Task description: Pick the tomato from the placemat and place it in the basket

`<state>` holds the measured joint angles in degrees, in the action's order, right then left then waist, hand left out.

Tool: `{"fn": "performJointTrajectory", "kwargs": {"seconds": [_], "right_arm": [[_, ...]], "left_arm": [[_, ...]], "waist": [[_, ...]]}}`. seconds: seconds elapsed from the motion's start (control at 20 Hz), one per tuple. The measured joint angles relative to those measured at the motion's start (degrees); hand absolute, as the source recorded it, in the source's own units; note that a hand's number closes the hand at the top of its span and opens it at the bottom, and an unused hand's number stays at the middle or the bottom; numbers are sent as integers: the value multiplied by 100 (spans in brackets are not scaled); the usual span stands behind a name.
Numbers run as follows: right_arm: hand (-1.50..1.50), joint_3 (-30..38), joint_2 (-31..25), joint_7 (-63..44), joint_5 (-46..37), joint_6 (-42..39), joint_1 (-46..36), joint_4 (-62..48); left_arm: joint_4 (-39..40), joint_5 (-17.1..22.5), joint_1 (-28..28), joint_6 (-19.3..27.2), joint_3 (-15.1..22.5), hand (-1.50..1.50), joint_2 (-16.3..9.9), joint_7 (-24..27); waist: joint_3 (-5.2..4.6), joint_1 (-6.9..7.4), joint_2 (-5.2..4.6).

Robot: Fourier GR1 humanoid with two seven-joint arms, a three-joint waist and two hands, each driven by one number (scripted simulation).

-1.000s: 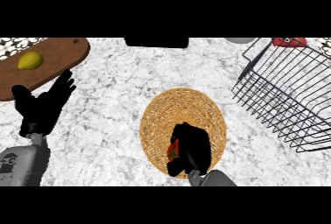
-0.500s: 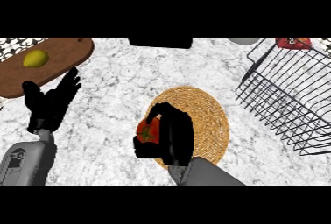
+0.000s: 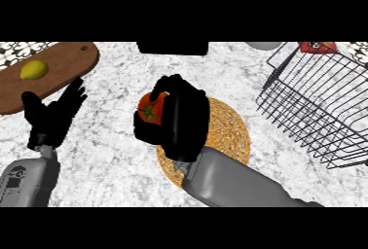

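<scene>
The red round tomato with its green stalk sits in the curled fingers of the black right hand, over the left rim of the round woven straw placemat. The black wire basket stands right of the placemat. The black left hand rests open, well left of the placemat.

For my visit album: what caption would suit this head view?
Right hand curled around a red tomato above the woven placemat, wire basket waiting at right.
</scene>
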<state>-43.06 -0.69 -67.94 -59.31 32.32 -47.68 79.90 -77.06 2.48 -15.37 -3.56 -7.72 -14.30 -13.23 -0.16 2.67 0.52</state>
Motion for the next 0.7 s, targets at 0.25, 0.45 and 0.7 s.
{"fn": "performJointTrajectory", "kwargs": {"seconds": [0.25, 0.45, 0.7], "right_arm": [[150, 464, -2, -335, -221, -292, -687, -188], [150, 956, -1, -389, -408, -408, -1225, -485], [150, 1625, 6, -376, -666, -592, -1827, -948]], "left_arm": [[-38, -1, 30, 8, -26, 0, -26, -19], [-59, 31, 56, -25, -76, 0, -76, -29], [-133, 18, 135, 9, -64, 0, -34, -34]], "waist": [[1, -56, 8], [2, -88, -2], [5, -138, -13]]}}
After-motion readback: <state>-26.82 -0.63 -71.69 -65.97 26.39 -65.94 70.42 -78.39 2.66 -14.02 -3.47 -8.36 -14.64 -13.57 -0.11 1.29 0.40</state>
